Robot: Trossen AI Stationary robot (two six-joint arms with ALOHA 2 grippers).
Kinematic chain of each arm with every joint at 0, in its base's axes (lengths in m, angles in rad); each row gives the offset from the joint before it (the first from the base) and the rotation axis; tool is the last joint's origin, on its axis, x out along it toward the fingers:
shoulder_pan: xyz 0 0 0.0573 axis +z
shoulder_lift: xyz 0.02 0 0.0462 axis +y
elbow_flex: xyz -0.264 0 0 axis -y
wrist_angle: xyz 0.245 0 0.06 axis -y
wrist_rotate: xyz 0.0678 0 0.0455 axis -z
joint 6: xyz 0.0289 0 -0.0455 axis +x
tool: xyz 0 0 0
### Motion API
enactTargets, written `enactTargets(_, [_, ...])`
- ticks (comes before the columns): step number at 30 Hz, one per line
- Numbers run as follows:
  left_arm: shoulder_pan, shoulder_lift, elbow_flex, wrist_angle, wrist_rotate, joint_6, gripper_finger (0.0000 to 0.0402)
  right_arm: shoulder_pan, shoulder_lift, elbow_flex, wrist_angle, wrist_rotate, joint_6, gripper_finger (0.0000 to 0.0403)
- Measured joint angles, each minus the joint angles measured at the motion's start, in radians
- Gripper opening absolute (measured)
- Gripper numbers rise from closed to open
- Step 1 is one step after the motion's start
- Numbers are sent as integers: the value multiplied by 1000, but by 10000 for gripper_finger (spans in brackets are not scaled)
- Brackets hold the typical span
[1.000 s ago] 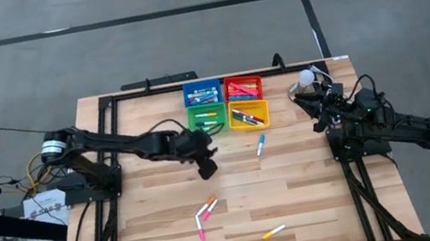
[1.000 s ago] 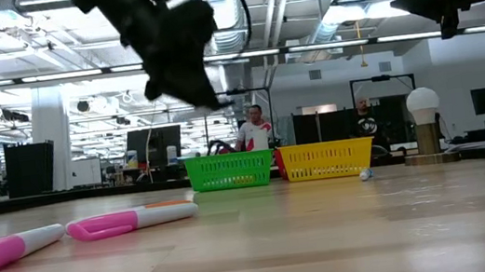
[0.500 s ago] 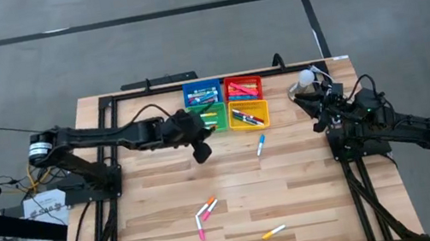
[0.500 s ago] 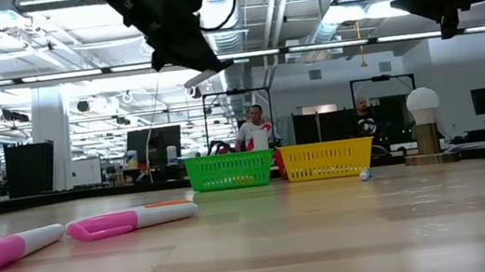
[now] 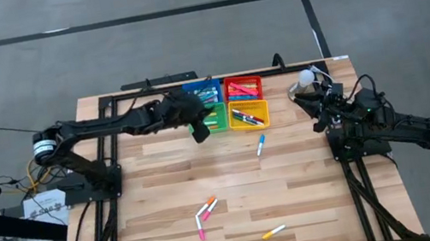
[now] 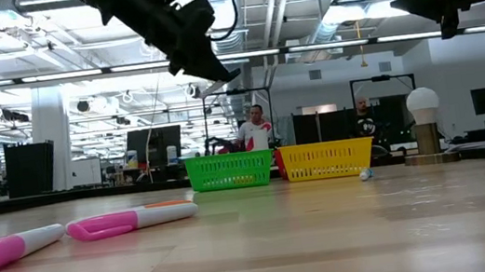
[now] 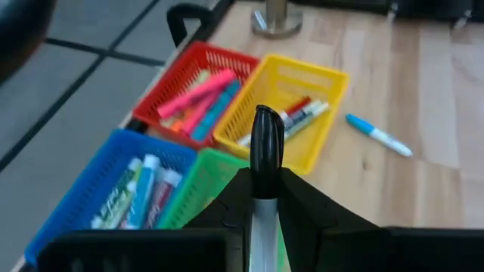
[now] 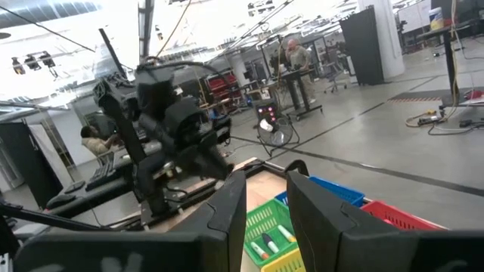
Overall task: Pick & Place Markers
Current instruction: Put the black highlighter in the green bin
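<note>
My left gripper point(image 5: 198, 129) hovers over the green tray point(image 5: 209, 119), shut on a marker with a white barrel and black cap point(image 7: 266, 140). In the low view it hangs high above the table point(image 6: 207, 64). Loose markers lie flat on the wood: a blue one point(image 5: 260, 143), an orange and a pink one together point(image 5: 205, 215), and a yellow-orange one point(image 5: 273, 232). The two pink ones lie close to the low camera point(image 6: 130, 220). My right gripper point(image 5: 315, 111) waits open at the table's right edge point(image 8: 265, 219). My left gripper pinches the marker's white barrel point(image 7: 262, 227) between its two fingers. The marker lies along the fingers, and its black cap end point(image 7: 267, 128) sticks out past the fingertips. It is lifted clear, above the trays.
Four small trays stand together near the far edge: blue point(image 5: 212, 93), red point(image 5: 243, 87), green, and yellow point(image 5: 250, 116), each with markers inside. A white lamp-like ball point(image 5: 305, 78) stands by the right arm. Bare wood lies in the table's middle and near part.
My left gripper has carried the marker from the table's middle toward the far edge and upward, ending over the green tray, and has stayed shut on it. The right arm has kept still.
</note>
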Motion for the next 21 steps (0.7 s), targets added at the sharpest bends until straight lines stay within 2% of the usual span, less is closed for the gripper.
enactTargets(6, [70,46,1,17,66,60,47,0,0,0,1,0,-1,87])
enactTargets(16, [111,234,4,30,132,138,48,0,0,0,1,2,0,87])
enactTargets(21, [126,285,34,31,167,140,47,0,0,0,1,3,0,87])
